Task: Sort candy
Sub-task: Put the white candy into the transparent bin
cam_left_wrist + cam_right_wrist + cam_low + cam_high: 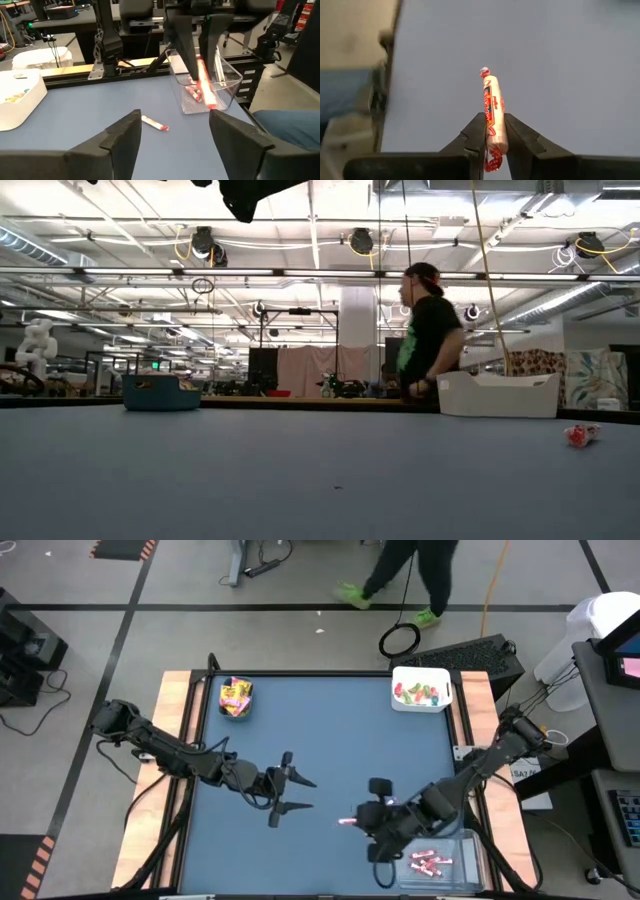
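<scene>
My right gripper [494, 120] is shut on a pink-white candy stick [492, 100], above the blue table near its front right. It also shows in the high view [352, 822]. My left gripper [172, 120] hovers open at the table's middle left [305, 792], with nothing between its fingers. Another pink-white candy stick [154, 123] lies flat on the table just beyond the left fingers, and appears in the low view too [582, 435]. A clear bin [227, 80] behind the right gripper holds more sticks. My right gripper pinches the stick's rear half [495, 137] between its two fingers. The stick lies along the fingers and its front end [486, 74] juts out past the fingertips. The fingers slant down toward the table's left. The stick [206, 90] is lifted clear of the table.
A teal bin [236, 698] with yellow packets stands at the far left. A white bin [420, 690] with mixed sweets stands at the far right. The clear bin [440, 862] sits at the near right corner. A person [428, 330] stands beyond the far edge.
</scene>
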Robot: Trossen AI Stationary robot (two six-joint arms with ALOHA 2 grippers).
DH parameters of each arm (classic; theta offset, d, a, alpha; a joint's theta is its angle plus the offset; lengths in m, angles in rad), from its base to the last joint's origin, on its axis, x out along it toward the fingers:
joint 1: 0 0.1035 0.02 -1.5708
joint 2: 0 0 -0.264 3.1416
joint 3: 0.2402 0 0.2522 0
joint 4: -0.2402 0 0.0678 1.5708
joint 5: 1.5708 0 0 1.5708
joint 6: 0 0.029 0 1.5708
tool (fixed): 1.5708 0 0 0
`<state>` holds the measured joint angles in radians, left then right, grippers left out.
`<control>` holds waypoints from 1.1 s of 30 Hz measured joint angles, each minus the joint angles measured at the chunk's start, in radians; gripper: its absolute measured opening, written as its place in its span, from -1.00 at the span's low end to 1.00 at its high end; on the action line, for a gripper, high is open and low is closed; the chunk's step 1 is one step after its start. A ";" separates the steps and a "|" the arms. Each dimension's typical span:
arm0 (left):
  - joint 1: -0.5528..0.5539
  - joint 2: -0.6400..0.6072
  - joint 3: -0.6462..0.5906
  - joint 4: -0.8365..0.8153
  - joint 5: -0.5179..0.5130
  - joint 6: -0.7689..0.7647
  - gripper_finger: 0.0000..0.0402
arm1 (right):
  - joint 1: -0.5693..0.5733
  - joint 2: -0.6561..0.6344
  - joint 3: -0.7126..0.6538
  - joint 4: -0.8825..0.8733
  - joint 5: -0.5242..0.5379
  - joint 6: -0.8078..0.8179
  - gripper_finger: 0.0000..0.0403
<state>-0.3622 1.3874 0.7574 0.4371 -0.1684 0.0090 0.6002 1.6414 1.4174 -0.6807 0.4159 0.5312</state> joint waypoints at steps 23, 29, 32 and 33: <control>0.011 0.111 0.000 0.099 0.007 -0.052 0.20 | 0.440 -0.007 0.135 -0.595 -0.203 0.680 -0.76; 0.017 0.160 0.000 0.149 -0.075 0.002 0.20 | 0.478 0.004 0.039 -0.592 -0.217 0.791 -0.76; 0.017 0.181 0.000 0.188 -0.088 -0.002 0.20 | 0.480 0.015 -0.009 -0.544 -0.241 0.797 -0.74; 0.017 0.186 0.000 0.199 -0.087 -0.001 0.20 | 0.480 0.020 -0.020 -0.527 -0.244 0.796 -0.73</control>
<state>-0.3450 1.5737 0.7578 0.6362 -0.2558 0.0075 1.0801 1.6612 1.3969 -1.2079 0.1722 1.3273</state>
